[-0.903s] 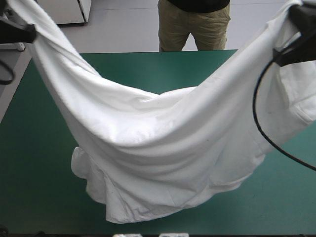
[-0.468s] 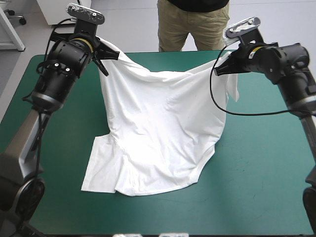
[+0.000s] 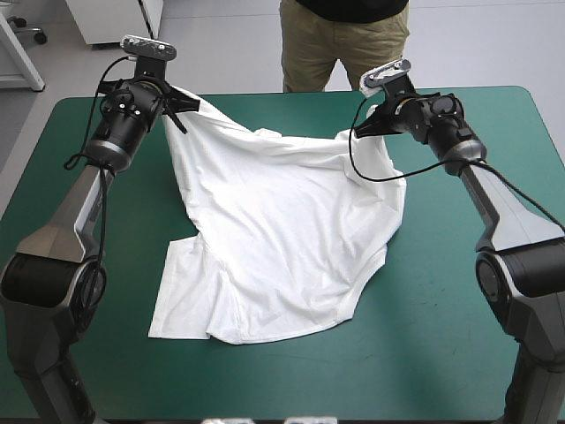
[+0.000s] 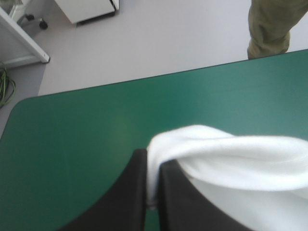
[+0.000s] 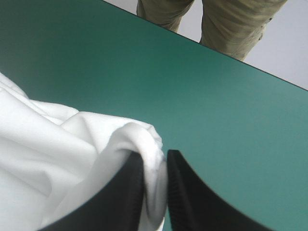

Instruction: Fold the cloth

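Fabric of the white T-shirt (image 3: 282, 230) covers the middle of the teal-green counter (image 3: 459, 336), reaching from close to the far edge down toward the near edge. Its near part lies flat on the cover, with one short sleeve (image 3: 172, 296) spread out toward the counter's left side and a few soft creases running across the body. The far part is raised off the cover at two points and sags in a shallow dip between them.

The left tool (image 3: 181, 100) is near the far-left corner and is clamped on the shirt's far-left corner. In the left wrist view its black fingers (image 4: 127, 192) are almost together, with a rolled bunch of white cloth pinched between them and spilling over the one toward the shirt.

The right tool (image 3: 366, 126) is near the far edge, right of the middle, and is clamped on the shirt's far-right corner. In the right wrist view its fingers are likewise nearly closed, with a fold of cloth wedged in the narrow gap. From there the shirt's right side drapes down onto the cover.
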`<state>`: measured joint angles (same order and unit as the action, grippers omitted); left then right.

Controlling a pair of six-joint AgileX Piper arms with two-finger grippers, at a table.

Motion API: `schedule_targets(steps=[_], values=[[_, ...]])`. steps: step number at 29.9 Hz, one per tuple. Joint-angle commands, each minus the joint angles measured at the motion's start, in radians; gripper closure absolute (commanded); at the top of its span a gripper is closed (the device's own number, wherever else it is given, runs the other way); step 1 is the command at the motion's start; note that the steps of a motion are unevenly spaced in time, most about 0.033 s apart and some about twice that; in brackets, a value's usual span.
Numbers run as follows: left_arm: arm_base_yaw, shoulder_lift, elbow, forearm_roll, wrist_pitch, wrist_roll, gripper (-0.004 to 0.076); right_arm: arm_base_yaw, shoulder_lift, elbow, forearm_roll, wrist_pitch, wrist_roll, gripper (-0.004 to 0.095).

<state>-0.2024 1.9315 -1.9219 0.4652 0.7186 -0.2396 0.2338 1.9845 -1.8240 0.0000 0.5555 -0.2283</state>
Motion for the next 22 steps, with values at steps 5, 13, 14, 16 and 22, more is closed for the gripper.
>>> schedule_targets(steps=[5,13,14,16,22], values=[[0.066,-0.030,-0.026,-0.189,-0.034,0.103,0.0664,-0.009,-0.010,-0.101,-0.018,-0.105,0.017,0.0223],[0.063,-0.038,-0.031,-0.263,0.016,0.182,0.0163,-0.009,-0.020,-0.221,-0.018,0.012,0.022,0.0235],[0.063,-0.040,-0.039,-0.263,0.033,0.182,0.0154,-0.009,-0.025,-0.238,-0.018,0.035,0.035,0.0235],[0.063,-0.052,-0.048,-0.263,0.064,0.184,0.0157,-0.009,-0.038,-0.268,-0.018,0.088,0.056,0.0235],[0.063,-0.163,-0.052,-0.307,0.191,0.245,0.0164,-0.026,-0.136,-0.294,0.000,0.262,0.114,0.0237]])
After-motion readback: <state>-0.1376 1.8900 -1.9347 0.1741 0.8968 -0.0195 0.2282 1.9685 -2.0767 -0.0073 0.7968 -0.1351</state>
